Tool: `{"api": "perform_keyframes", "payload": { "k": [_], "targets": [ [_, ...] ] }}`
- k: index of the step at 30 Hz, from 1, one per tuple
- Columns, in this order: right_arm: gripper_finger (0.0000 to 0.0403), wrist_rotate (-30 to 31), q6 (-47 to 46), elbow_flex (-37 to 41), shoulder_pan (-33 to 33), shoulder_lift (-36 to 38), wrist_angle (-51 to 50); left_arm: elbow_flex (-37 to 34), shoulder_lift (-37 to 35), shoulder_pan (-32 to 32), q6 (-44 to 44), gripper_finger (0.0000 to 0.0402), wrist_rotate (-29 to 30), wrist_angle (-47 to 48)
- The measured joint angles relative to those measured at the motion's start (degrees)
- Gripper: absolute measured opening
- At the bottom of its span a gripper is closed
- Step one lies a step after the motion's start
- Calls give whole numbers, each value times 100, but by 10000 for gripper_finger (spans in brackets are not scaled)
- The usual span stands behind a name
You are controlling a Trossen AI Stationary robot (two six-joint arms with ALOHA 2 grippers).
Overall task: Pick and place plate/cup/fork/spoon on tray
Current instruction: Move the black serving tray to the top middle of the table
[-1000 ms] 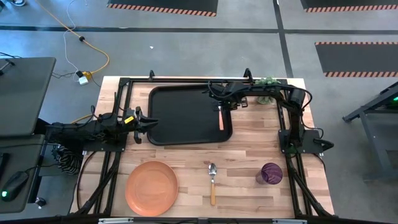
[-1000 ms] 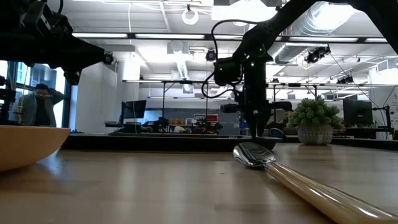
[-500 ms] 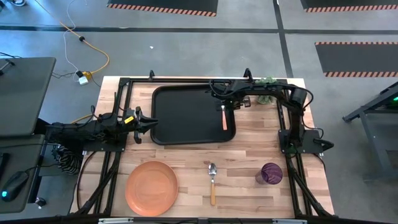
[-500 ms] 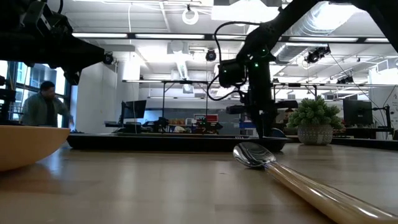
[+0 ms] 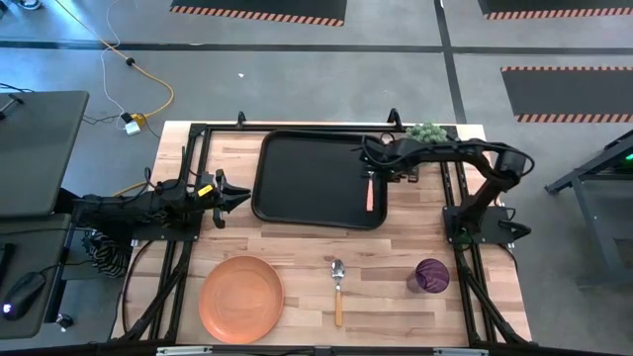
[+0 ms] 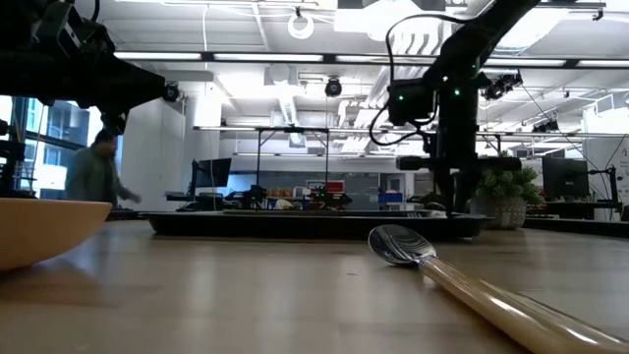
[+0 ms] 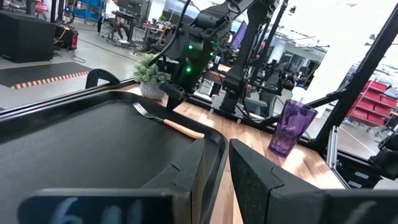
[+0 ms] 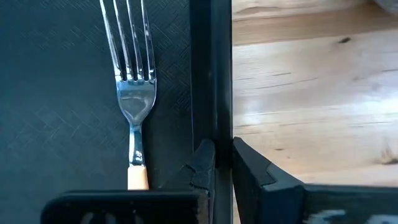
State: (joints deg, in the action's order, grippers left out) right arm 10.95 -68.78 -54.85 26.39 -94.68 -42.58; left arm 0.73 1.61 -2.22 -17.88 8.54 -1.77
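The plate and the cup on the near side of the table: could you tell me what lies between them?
In the high view, the spoon lies on bare wood between the plate and the cup, touching neither.

The fork [image 5: 371, 195] lies in the tray [image 5: 297, 178] along its right rim; on the table [image 5: 396, 252] before it, plate [image 5: 241, 298], spoon [image 5: 338, 290], cup [image 5: 431, 276], left to right.

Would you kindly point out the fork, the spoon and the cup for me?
fork [image 5: 371, 196]: high view, on its orange-tan handle, inside the tray.
spoon [image 5: 338, 269]: high view, on its silver bowl.
cup [image 5: 431, 275]: high view, middle of its purple mouth.
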Motion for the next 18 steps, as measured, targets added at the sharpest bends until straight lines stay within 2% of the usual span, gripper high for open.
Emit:
{"api": "perform_keyframes", "payload": {
  "k": [6,18],
  "targets": [
    [19,-33,286,241,47,-5,619,0,-1,-2,-3,64,0,-2],
    [19,-305,1113,169,595,-21,771,0,0,-1,-7,64,2,-2]
  ]
}}
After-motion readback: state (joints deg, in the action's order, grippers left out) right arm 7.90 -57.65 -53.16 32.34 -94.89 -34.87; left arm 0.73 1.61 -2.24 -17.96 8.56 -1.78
